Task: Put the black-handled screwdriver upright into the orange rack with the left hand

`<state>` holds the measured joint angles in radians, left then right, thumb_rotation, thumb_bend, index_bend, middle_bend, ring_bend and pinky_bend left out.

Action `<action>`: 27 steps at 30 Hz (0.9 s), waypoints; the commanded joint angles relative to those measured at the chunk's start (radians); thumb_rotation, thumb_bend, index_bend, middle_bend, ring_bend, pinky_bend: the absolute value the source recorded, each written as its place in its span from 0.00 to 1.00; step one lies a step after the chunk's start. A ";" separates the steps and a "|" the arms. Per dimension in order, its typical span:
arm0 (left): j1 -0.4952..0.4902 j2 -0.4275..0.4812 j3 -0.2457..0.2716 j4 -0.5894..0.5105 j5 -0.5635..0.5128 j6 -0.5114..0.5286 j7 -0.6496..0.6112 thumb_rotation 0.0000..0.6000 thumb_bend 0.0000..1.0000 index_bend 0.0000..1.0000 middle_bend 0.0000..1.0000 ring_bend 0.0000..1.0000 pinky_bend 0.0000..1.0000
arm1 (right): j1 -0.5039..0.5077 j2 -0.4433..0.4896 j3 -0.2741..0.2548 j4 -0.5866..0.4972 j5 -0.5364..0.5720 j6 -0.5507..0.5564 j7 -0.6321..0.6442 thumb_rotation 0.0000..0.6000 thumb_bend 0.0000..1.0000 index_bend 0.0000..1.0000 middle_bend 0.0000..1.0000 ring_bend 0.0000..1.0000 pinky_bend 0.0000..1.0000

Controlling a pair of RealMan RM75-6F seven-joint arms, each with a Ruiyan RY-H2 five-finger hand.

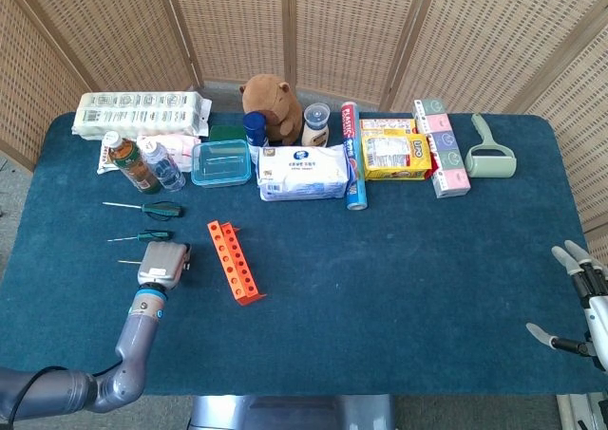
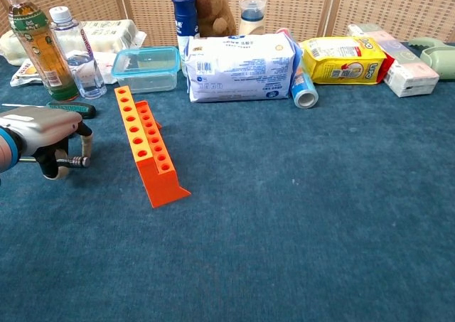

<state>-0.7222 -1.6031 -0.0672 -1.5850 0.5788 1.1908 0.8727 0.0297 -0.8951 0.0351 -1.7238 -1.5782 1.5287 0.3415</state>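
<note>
The left hand (image 2: pixel 39 133) has its fingers (image 2: pixel 86 143) curled down around the black-handled screwdriver (image 2: pixel 73 162), which lies flat, pointing sideways, just left of the orange rack (image 2: pixel 146 148).

The left hand (image 2: pixel 39 133) sits low with fingers curled down, while the right hand (image 1: pixel 581 302) rests with fingers spread.

Counter (image 2: pixel 298 215) covered in matt, napped blue cloth. Orange rack (image 2: pixel 146 146) matt plastic. Left robot hand (image 2: pixel 39 126) smooth silver shell, slight sheen. Food container (image 2: pixel 146 67) clear glossy plastic. Wipes pack (image 2: pixel 240 66) shiny film. Capybara toy (image 1: pixel 271 102) brown plush. Screen behind (image 1: pixel 285 22) woven wicker.
</note>
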 commanded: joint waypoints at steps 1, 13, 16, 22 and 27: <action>-0.001 -0.004 0.000 0.001 0.002 0.006 0.006 1.00 0.38 0.43 1.00 0.96 0.97 | 0.000 0.000 0.000 0.000 -0.001 0.001 0.002 1.00 0.05 0.06 0.00 0.00 0.00; 0.000 -0.025 -0.003 0.013 -0.004 0.030 0.045 1.00 0.41 0.50 1.00 0.96 0.97 | -0.001 0.005 -0.001 0.003 -0.003 0.004 0.015 1.00 0.05 0.06 0.00 0.00 0.00; 0.000 -0.030 -0.005 0.013 -0.006 0.033 0.051 1.00 0.42 0.50 1.00 0.96 0.97 | 0.000 0.006 -0.002 0.003 -0.004 0.004 0.018 1.00 0.05 0.06 0.00 0.00 0.00; 0.004 -0.021 -0.010 -0.006 0.001 0.044 0.053 1.00 0.44 0.50 1.00 0.96 0.97 | 0.000 0.006 -0.002 0.003 -0.004 0.005 0.019 1.00 0.05 0.06 0.00 0.00 0.00; 0.015 0.014 -0.016 -0.060 0.023 0.059 0.034 1.00 0.48 0.50 1.00 0.96 0.97 | 0.001 0.006 -0.002 0.004 -0.004 0.003 0.021 1.00 0.05 0.06 0.00 0.00 0.00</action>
<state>-0.7115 -1.6013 -0.0807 -1.6293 0.5927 1.2430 0.9143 0.0304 -0.8889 0.0329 -1.7198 -1.5821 1.5317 0.3623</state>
